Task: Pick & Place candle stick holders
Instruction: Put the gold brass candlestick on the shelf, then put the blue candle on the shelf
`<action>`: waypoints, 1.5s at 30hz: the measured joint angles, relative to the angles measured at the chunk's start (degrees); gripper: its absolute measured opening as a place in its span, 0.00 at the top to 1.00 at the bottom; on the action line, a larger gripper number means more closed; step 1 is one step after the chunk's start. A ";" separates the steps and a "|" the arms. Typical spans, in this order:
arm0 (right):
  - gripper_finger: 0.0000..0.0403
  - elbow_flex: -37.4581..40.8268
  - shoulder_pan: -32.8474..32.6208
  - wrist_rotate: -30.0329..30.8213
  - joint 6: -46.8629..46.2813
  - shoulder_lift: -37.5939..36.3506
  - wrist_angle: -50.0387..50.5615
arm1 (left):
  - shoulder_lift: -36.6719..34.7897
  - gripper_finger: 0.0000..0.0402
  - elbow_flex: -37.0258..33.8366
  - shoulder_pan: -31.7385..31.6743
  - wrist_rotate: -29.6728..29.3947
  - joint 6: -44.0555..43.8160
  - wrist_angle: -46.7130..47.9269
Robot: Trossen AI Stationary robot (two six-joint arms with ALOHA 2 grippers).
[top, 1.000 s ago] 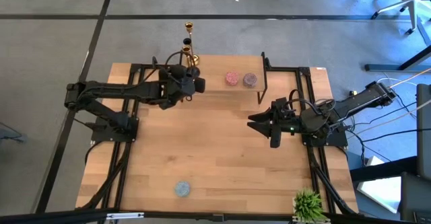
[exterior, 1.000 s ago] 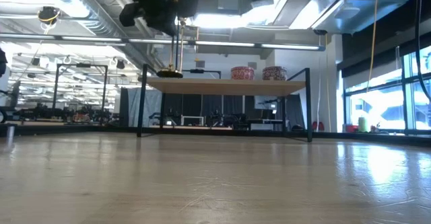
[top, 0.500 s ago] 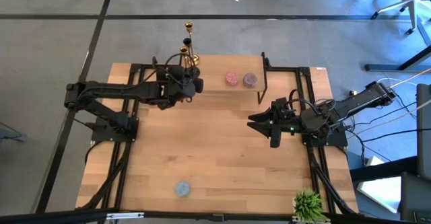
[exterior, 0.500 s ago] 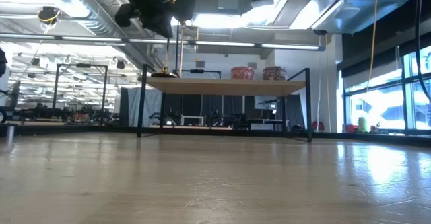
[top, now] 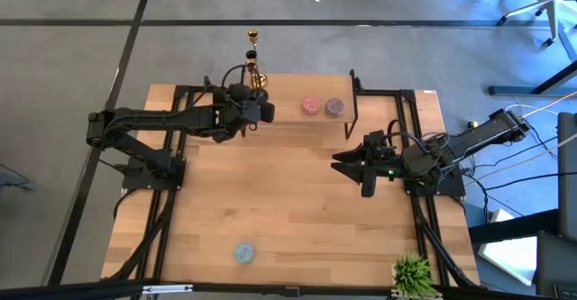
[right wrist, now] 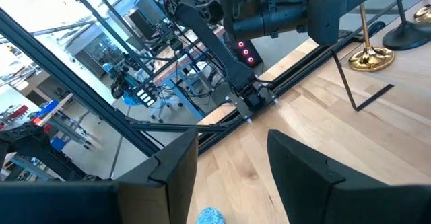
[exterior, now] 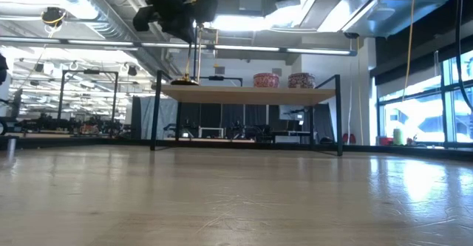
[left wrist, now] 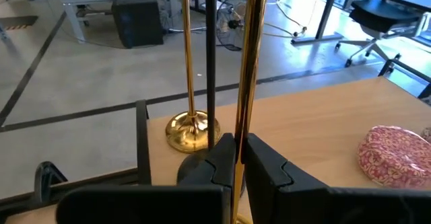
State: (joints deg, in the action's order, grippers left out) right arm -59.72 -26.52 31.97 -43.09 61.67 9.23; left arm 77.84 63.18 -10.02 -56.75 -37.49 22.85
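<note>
Two gold candle stick holders stand upright at the left end of a raised wooden shelf (exterior: 244, 94) at the table's far edge. My left gripper (left wrist: 239, 158) is shut on the nearer one's stem (left wrist: 248, 62); it also shows in the high view (top: 247, 111) and the low view (exterior: 177, 9). The other gold holder (left wrist: 188, 76) stands behind it on its round base (left wrist: 192, 131). A thin black stem (left wrist: 210, 62) on a dark base stands between them. My right gripper (right wrist: 232, 157) is open and empty over the table's right middle (top: 347, 167). My left gripper pinches the nearer gold holder's thin stem (left wrist: 240, 140) between its two fingers, about halfway up the stem. The fingers come level from the table's near side and lie across the stem. The holder stays upright. Its base (exterior: 185, 80) is at shelf level; whether it rests there I cannot tell.
A pink and a purple patterned round box (top: 311, 105) (top: 334, 107) sit on the shelf to the right of the holders. A small blue-grey round thing (top: 243, 252) lies near the table's front edge. A green plant (top: 412, 273) stands at the near right corner.
My left gripper, shut on the gold holder, has gone a little toward the table's left edge and come back. The holder's stem and base shifted left with it and returned, staying about upright.
</note>
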 joint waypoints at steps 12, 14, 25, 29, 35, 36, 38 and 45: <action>0.55 0.00 0.00 0.08 0.00 0.00 0.00 | 0.04 0.95 0.00 0.00 0.09 -0.27 0.29; 0.55 0.00 0.00 0.17 0.00 0.00 0.00 | 0.04 0.94 0.00 0.02 0.41 -0.29 0.48; 0.55 0.00 0.00 0.16 0.00 0.00 0.00 | 0.15 0.82 -0.11 0.98 1.16 -0.31 1.60; 0.55 0.00 0.00 0.15 -0.17 0.00 0.00 | 0.15 0.76 -0.11 0.98 1.26 -0.29 1.69; 0.54 0.00 0.00 0.13 -0.17 0.00 0.01 | 0.09 0.68 -0.11 1.33 1.53 -0.29 1.75; 0.54 0.00 0.00 0.13 -0.18 0.00 0.02 | 0.06 0.68 -0.11 1.42 1.54 -0.29 1.86; 0.54 0.00 0.00 0.02 -0.19 0.00 0.00 | -0.32 0.67 -0.11 1.71 1.61 -0.30 3.00; 0.54 0.00 0.00 -0.04 -0.20 0.02 0.02 | -3.15 0.65 -0.04 2.16 1.95 -0.74 6.49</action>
State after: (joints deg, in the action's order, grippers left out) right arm -59.72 -26.52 31.92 -43.29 61.69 9.25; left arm 74.70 63.13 -7.86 -54.80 -38.23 29.35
